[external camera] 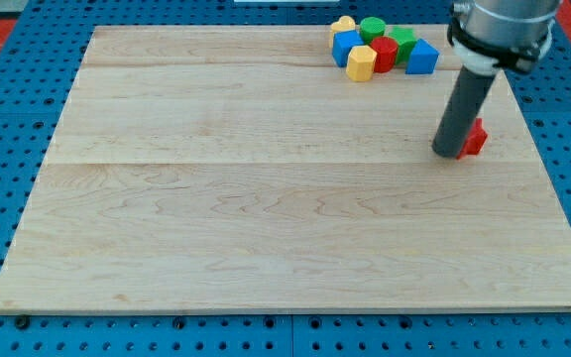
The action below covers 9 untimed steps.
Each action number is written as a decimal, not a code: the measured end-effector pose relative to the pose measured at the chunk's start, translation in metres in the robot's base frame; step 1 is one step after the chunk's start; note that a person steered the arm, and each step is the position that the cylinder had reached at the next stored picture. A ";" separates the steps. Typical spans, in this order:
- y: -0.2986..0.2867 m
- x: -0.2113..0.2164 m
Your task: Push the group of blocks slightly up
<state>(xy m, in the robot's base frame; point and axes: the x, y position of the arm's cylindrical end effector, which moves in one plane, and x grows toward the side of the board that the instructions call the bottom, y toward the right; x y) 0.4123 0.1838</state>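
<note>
1. A tight group of blocks is seen near the view's top edge of the surface (266,198), right of centre.
2. In the group: a yellow block (343,24) at the top left, a green cylinder (372,28) just right of it, a blue block (347,46) below the yellow one, a yellow hexagonal block (361,63) at the bottom, a red block (384,53) in the middle, a second green block (403,41) to the red one's right, and a blue block (422,58) at the right end.
3. The blocks are packed touching or just beside one another; exact contacts cannot be told.
4. A lone red block (476,137) lies apart from the group, lower and toward the view's right.
5. My tip (450,153) is set on the surface, touching or just beside the lone red block's left side; that block is partly hidden by the rod.
6. The tip is well below the group, to its lower right.
7. No jaws are carried by this rig; the arm ends in a dark rod only, so no open or closed state applies.
8. The wooden surface is bordered by a blue pegboard (8,119).
</note>
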 end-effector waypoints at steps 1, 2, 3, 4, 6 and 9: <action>0.000 0.017; 0.015 0.027; 0.056 0.023; 0.067 0.008; -0.027 -0.067; -0.046 -0.025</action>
<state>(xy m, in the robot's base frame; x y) 0.3871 0.1376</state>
